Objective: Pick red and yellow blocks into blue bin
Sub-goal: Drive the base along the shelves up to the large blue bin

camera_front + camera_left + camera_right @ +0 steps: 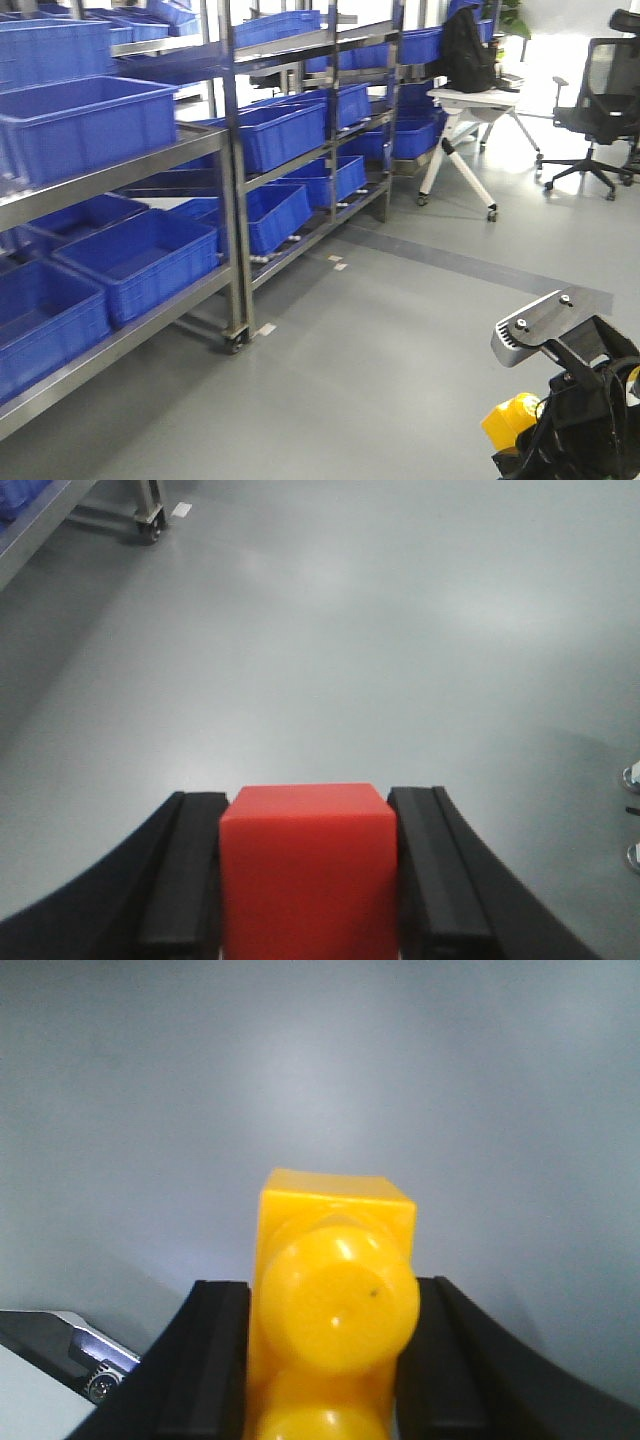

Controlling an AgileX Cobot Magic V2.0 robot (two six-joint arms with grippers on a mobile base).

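Two blocks, each squeezed tight: the left gripper (308,815) pinches the red cube (308,880) between its pads, the right gripper (330,1295) clamps the yellow studded brick (335,1250), both over grey floor (330,630)

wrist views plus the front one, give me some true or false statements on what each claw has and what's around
1. The left claw grips the red cube. True.
2. The right claw is empty. False: it is shut on the yellow brick.
3. Blue bins sit on metal shelving. True.
4. The office chair is red. False: it is black.
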